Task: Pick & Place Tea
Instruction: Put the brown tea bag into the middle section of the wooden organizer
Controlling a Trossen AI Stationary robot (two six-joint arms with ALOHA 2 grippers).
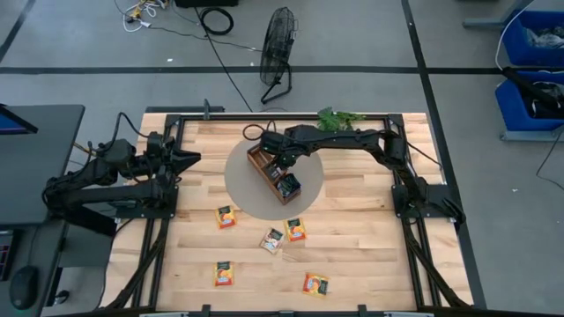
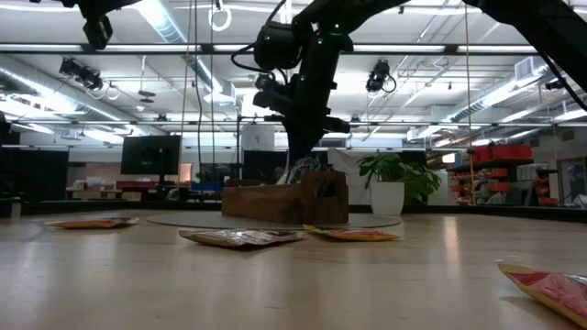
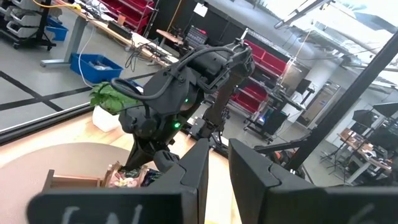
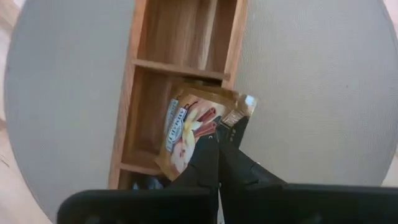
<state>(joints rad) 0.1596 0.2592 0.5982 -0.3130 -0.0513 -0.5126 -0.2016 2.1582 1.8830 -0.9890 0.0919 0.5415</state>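
My right gripper is shut on the edge of a pale beige tea sachet and hangs over the middle compartment of the brown wooden tray. From above, the right gripper is over the tray, whose near-end compartment holds a dark sachet. Several orange-yellow sachets lie on the table in front: one at the left, a pair in the middle, and others near the front edge. My left gripper waits at the table's left edge, its fingers a narrow gap apart with nothing between them.
The tray stands on a round grey mat. A small green plant stands at the table's back edge, behind the right arm. In the low view, sachets lie in front of the tray.
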